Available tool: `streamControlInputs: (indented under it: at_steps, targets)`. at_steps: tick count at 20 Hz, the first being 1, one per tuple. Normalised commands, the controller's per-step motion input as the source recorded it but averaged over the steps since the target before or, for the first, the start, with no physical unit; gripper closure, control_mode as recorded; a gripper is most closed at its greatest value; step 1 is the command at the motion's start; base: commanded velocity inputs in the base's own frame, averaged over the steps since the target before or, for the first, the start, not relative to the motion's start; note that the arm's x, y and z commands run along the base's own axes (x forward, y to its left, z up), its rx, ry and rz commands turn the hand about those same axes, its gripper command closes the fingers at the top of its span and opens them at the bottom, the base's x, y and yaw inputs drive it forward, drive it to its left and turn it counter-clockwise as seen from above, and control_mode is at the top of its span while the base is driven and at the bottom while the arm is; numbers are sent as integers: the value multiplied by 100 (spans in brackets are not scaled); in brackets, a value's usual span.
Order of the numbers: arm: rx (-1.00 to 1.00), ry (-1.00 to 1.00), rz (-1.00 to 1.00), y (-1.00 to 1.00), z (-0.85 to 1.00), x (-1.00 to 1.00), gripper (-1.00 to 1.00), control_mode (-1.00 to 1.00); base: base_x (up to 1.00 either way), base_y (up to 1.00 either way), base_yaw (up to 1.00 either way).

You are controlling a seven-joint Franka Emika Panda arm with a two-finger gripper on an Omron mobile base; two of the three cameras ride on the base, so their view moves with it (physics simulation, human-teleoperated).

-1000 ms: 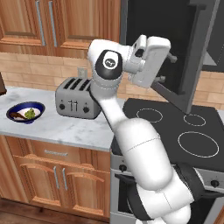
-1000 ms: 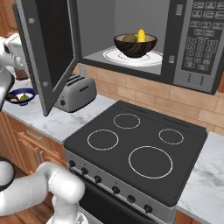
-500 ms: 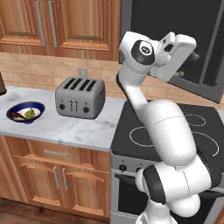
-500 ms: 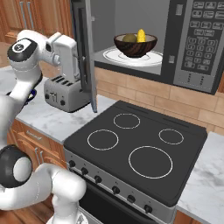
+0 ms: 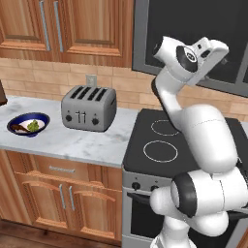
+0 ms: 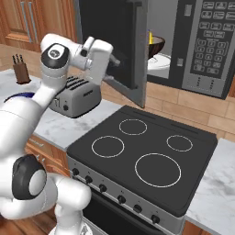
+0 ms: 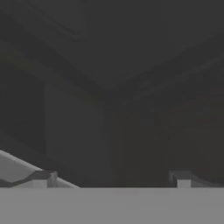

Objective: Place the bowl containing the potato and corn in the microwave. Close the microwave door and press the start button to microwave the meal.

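Note:
The microwave [image 6: 183, 27] hangs above the stove with its door [image 6: 114, 41] swung about halfway shut. Past the door's edge I see a slice of the dark-brown bowl [image 6: 157, 46] on the white turntable plate [image 6: 160, 64], with a bit of yellow corn [image 6: 150, 36] showing. The potato is hidden behind the door. My gripper [image 6: 115, 60] is open, its fingertips against the door's outer dark glass; the hand [image 5: 215, 48] leans on that glass [image 5: 193, 19]. Close up, the glass [image 7: 113, 87] spans the hand view and the gripper [image 7: 111, 177] holds nothing.
The keypad panel [image 6: 209, 46] is on the microwave's right side. Below lies the black stovetop [image 6: 142, 147]. A grey toaster [image 5: 89, 109] and a blue-rimmed bowl with food bits [image 5: 28, 124] stand on the marble counter [image 5: 72, 143]. A knife block [image 6: 20, 71] is further left.
The door has swung from wide open to about halfway shut. My hand has moved right with it, staying on the glass, and the gripper has stayed open.

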Motion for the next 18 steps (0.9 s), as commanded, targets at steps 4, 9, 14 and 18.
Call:
streamControlInputs:
  at_steps: [4,9,14,18]
  targets:
    - [5,-14,55,-78,-1,49,-100,-100,0,0,0]
    - [3,-14,64,-74,-10,59,-100,-100,0,0,0]
    - [0,-13,66,-56,-6,75,-100,-100,0,0,0]
    - [0,-14,59,-29,0,95,-100,-100,0,0,0]
